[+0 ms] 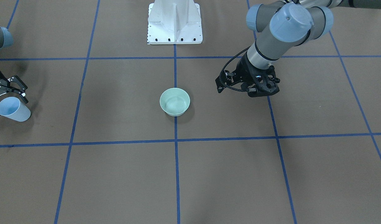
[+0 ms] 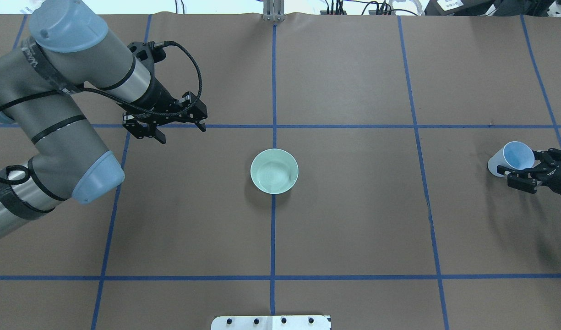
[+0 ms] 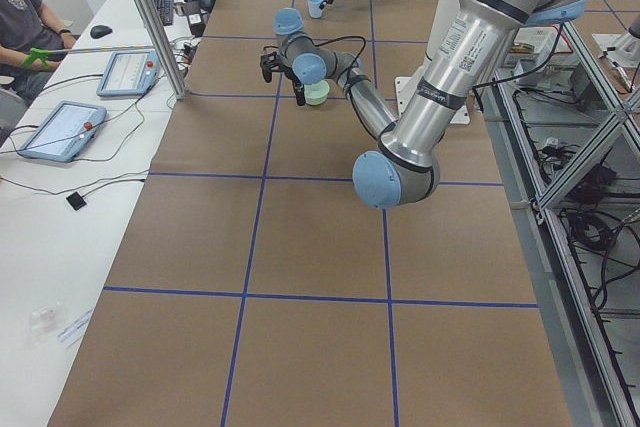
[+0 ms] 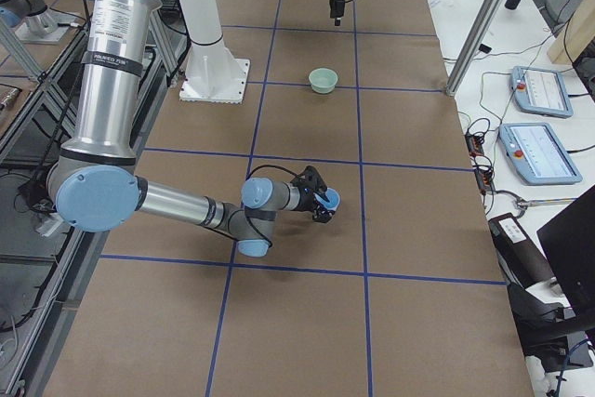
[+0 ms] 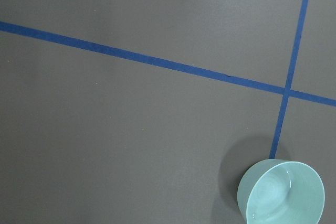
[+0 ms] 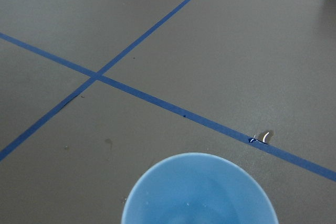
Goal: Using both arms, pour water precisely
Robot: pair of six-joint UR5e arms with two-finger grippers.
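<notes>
A mint-green bowl [image 2: 274, 171] stands at the table's centre on a blue tape line; it also shows in the front view [image 1: 174, 101] and the left wrist view [image 5: 281, 192]. Its inside looks faintly glossy; I cannot tell how much water it holds. My left gripper [image 2: 180, 134] hangs open and empty, left of and beyond the bowl. My right gripper [image 2: 518, 164] is open at a light blue cup [image 2: 511, 158] at the far right, on the table. The cup's rim fills the bottom of the right wrist view [image 6: 199, 190]. No water stream shows.
The white bolted pedestal [image 1: 174, 23] stands at the robot's side of the table. Blue tape lines [image 2: 417, 137] divide the brown surface. In the exterior left view, an operator's tablets [image 3: 60, 127] and a metal post [image 3: 150, 17] are on a white bench beside the table.
</notes>
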